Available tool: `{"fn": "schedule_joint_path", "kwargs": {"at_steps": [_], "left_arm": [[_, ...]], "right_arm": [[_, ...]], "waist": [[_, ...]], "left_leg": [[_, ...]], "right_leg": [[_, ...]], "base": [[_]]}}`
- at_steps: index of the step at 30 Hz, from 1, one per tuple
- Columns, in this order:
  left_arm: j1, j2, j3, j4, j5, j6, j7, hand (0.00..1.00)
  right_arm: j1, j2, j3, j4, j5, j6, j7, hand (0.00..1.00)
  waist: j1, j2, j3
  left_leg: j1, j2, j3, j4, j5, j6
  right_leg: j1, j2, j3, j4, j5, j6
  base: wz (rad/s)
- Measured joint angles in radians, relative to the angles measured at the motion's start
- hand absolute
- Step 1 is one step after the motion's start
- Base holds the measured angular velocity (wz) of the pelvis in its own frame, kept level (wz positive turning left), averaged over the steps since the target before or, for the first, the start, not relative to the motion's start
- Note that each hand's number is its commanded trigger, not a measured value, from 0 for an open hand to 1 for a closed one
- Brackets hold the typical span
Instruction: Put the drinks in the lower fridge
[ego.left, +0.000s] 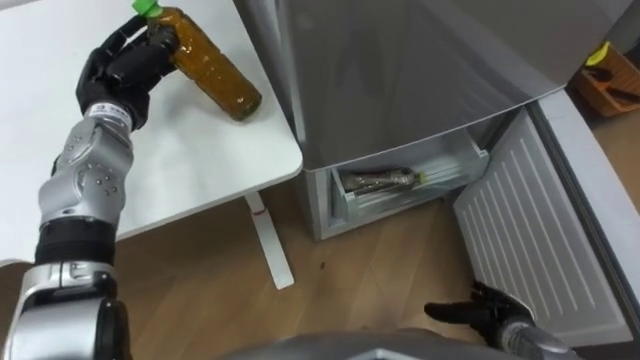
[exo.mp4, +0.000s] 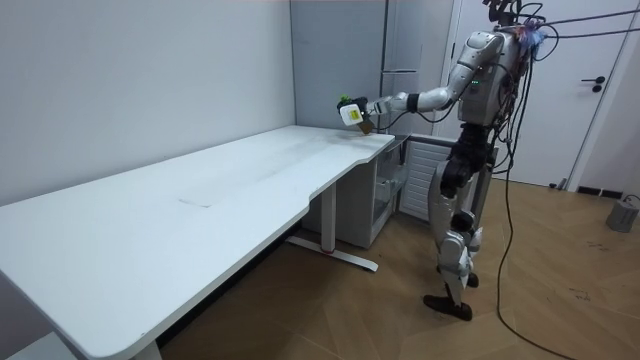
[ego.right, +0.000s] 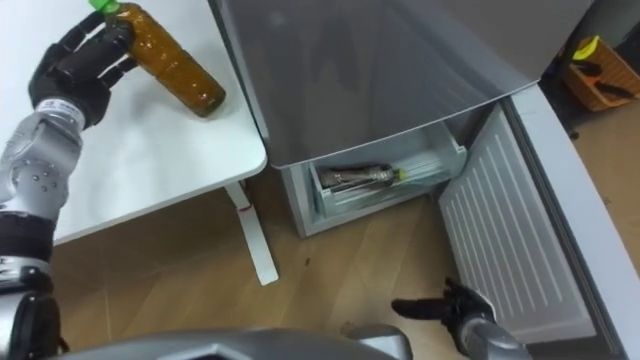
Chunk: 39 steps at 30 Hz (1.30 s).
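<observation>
Beside the fridge (ego.left: 400, 60), left hand (ego.left: 125, 65) holds bottle (ego.left: 215, 75) over table (ego.left: 200, 170).

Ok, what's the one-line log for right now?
left robot hand: shut on brown green-capped plastic bottle over white table | right robot hand: open, low by white fridge door | drawer: another bottle inside

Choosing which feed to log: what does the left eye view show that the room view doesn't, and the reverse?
Left eye view: a second bottle lying in the fridge drawer, and the open right hand low by the fridge door. Room view: the robot standing upright at the end of the white table, beside the fridge. Both: the left hand curled round the amber bottle over that table.
</observation>
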Motion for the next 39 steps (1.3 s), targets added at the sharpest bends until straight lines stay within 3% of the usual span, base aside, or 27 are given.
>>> {"fn": "schedule_joint_path", "kwargs": {"at_steps": [2, 7, 10, 13, 19, 25, 28, 39], "left_arm": [[0.031, -0.010, -0.017, -0.062, -0.002, 0.000, 0.001, 1.00], [0.132, -0.032, -0.023, -0.167, 0.000, -0.001, 0.001, 1.00], [0.182, -0.041, -0.023, -0.207, 0.003, 0.000, 0.000, 1.00], [0.189, -0.049, -0.023, -0.216, 0.004, 0.000, 0.000, 1.00], [0.205, -0.057, -0.035, -0.228, 0.014, -0.001, 0.000, 1.00], [0.305, -0.069, -0.081, -0.346, 0.022, -0.017, 0.000, 1.00], [0.327, -0.080, -0.091, -0.363, 0.042, -0.017, 0.000, 1.00], [0.332, -0.082, -0.091, -0.388, 0.125, -0.029, -0.058, 1.00]], "right_arm": [[0.000, 0.000, 0.039, -0.031, 0.002, -0.006, 0.007, 0.00], [0.002, 0.005, 0.100, -0.103, -0.022, -0.008, 0.031, 0.00], [0.005, 0.009, 0.111, -0.143, -0.038, -0.008, 0.038, 0.00], [0.004, 0.009, 0.110, -0.151, -0.042, -0.009, 0.042, 0.00], [0.000, 0.014, 0.112, -0.151, -0.027, -0.012, 0.038, 0.00], [-0.004, 0.013, 0.132, -0.153, -0.028, -0.017, 0.045, 0.00], [-0.006, 0.013, 0.144, -0.180, -0.036, -0.017, 0.061, 0.00], [0.002, 0.007, 0.184, -0.387, -0.038, -0.017, 0.238, 0.00]], "waist": [[0.022, 0.000, 0.0000], [0.031, -0.003, -0.0003], [0.032, -0.015, -0.0045], [0.040, -0.021, -0.0057], [0.054, -0.013, -0.0010], [0.076, -0.003, -0.0011], [0.080, -0.003, -0.0008], [0.083, -0.033, 0.0098]], "left_leg": [[-0.001, 0.000, -0.002, 0.000, 0.000, 0.000], [-0.004, 0.000, -0.011, -0.001, 0.000, 0.000], [-0.015, -0.001, -0.028, 0.008, 0.000, 0.000], [-0.025, -0.002, -0.042, 0.021, 0.000, 0.000], [-0.028, -0.007, -0.074, 0.029, 0.000, 0.000], [-0.036, -0.008, -0.087, 0.035, 0.000, 0.000], [-0.040, -0.009, -0.089, 0.035, 0.001, 0.002], [-0.039, -0.011, -0.102, 0.036, 0.002, 0.001]], "right_leg": [[0.002, 0.000, -0.003, -0.001, 0.000, 0.000], [0.004, -0.002, -0.018, -0.001, 0.000, 0.000], [0.003, -0.004, -0.035, -0.001, 0.000, 0.000], [0.008, -0.009, -0.059, -0.001, 0.000, 0.000], [0.031, -0.015, -0.090, -0.006, 0.000, 0.000], [0.029, -0.017, -0.106, -0.006, -0.001, 0.000], [0.027, -0.019, -0.110, -0.006, -0.001, 0.000], [0.036, -0.019, -0.120, -0.020, -0.001, 0.000]], "base": [[0.02], [0.07], [0.15], [0.19], [0.16], [0.07], [0.03], [0.02]]}}
